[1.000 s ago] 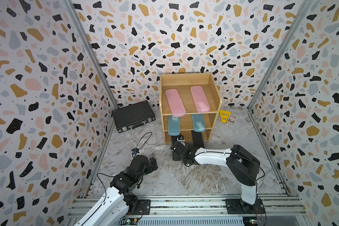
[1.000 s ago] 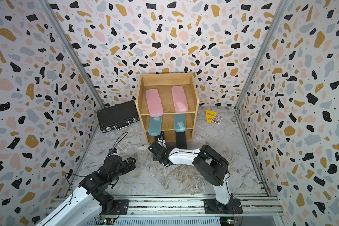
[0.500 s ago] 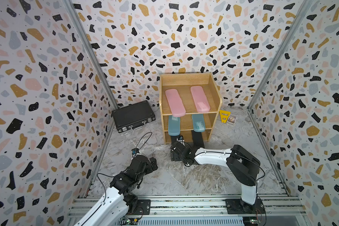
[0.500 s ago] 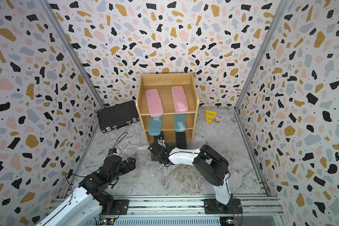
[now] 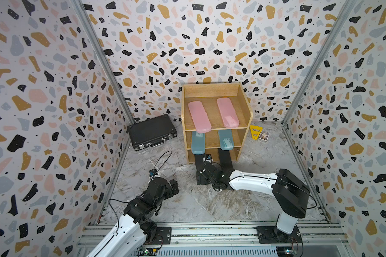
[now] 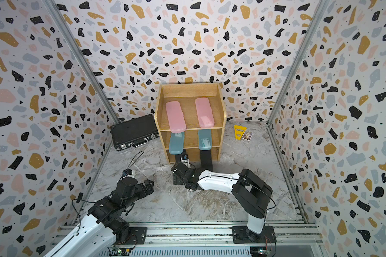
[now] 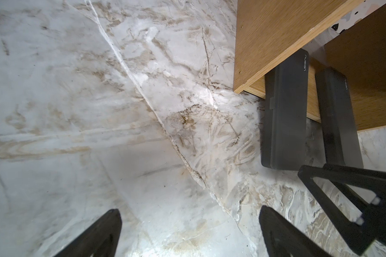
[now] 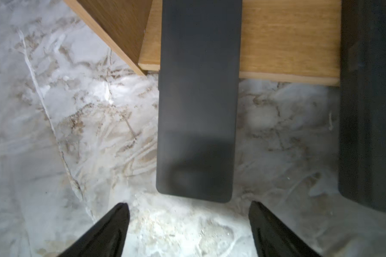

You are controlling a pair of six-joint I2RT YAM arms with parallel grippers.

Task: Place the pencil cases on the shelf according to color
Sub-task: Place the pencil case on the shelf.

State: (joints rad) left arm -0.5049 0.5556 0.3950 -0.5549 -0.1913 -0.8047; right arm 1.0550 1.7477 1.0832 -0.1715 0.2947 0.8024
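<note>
Clearance is showing between your right gripper (image 8: pixel 188 206), standing open and empty, and the left black pencil case (image 8: pixel 197 106) lying straight beyond it, long axis running near to far, far half resting on the shelf's (image 8: pixel 288 44) bottom tier.

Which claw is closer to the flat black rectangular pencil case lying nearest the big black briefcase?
Right. The right claw stands open just short of the flat black rectangular pencil case; the left claw is farther back and aside.
</note>
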